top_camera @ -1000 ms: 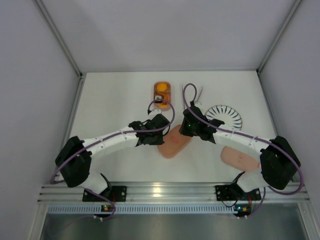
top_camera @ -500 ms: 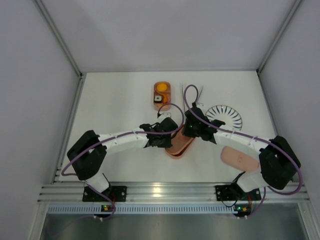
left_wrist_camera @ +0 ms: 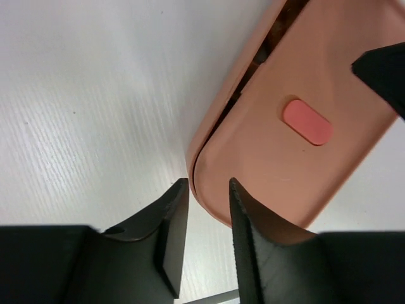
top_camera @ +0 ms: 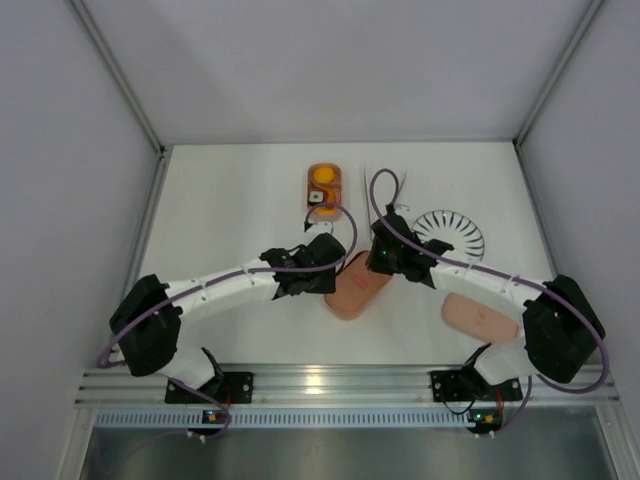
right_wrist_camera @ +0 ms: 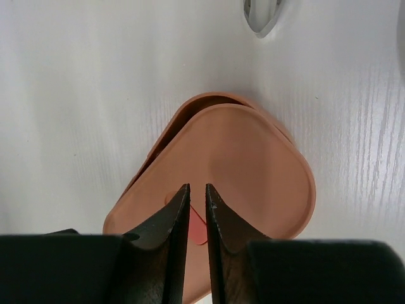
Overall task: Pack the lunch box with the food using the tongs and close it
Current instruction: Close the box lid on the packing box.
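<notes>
A salmon-pink lunch box tray (top_camera: 340, 300) lies mid-table with its flat lid (top_camera: 355, 285) resting on it, slightly askew. The tray's rim (left_wrist_camera: 247, 60) shows past the lid (left_wrist_camera: 297, 164). My left gripper (top_camera: 325, 278) sits at the lid's near-left corner, its jaws (left_wrist_camera: 205, 185) apart with the lid's edge between them. My right gripper (top_camera: 385, 262) hovers over the lid (right_wrist_camera: 259, 158), its jaws (right_wrist_camera: 193, 187) nearly together on nothing, above the lid's red tab (right_wrist_camera: 197, 231). A second tray (top_camera: 323, 187) at the back holds food (top_camera: 322, 176). The tongs (top_camera: 386, 185) lie beside it.
A round white plate with black stripes (top_camera: 450, 232) sits at the right behind my right forearm. A second pink lid (top_camera: 480, 318) lies near the right arm's base. The enclosure walls stand on three sides.
The lid, tilted up on edge half a second ago, now lies flat over the tray. My left gripper's jaws have widened and the arm has drawn back left. The right gripper barely moved.
</notes>
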